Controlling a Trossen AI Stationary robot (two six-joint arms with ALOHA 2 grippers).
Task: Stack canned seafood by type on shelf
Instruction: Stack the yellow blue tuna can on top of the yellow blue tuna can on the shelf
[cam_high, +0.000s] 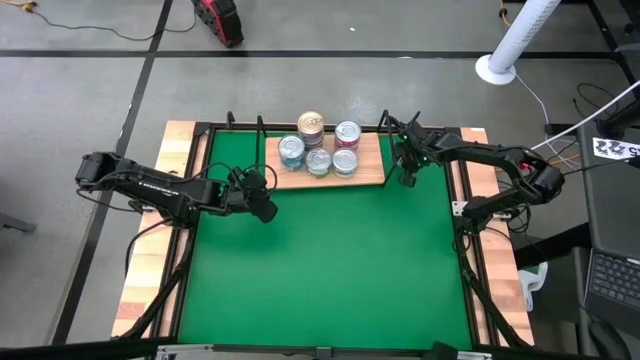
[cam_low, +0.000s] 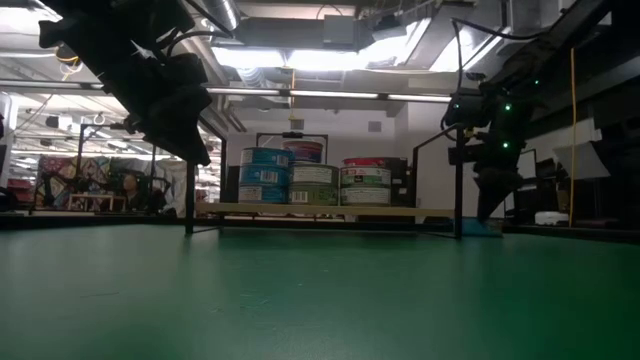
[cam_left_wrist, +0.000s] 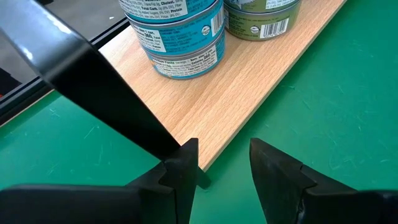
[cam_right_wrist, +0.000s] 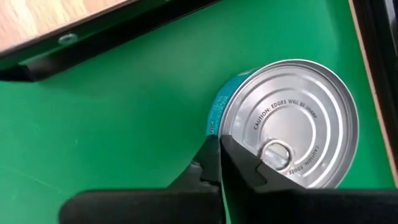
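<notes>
The shelf (cam_high: 368, 176) is a light wooden board with black wire posts (cam_low: 458, 180) at the mat's far side. On it stand several tins (cam_high: 320, 150), some stacked. The left wrist view shows a blue-labelled stack (cam_left_wrist: 180, 31) beside a green-labelled tin (cam_left_wrist: 261, 18). One teal-sided tin with a silver lid (cam_right_wrist: 292, 118) sits on the green mat just right of the shelf. My right gripper (cam_right_wrist: 219, 155) is shut and stands over that tin's near rim. My left gripper (cam_left_wrist: 224, 165) is open and empty, hovering off the shelf's front left corner (cam_left_wrist: 205, 163). My right gripper points down from above, its shut fingertips at the rim of the teal tin's lid (cam_right_wrist: 249, 155). The tin stands flat on the mat. I cannot tell whether the fingers touch it.
A green mat (cam_high: 330, 270) covers the table's middle, with bare mat in front of the shelf. Black frame rails (cam_right_wrist: 93, 43) and wooden strips (cam_high: 150, 270) border it. A laptop (cam_high: 612, 285) sits off to the right.
</notes>
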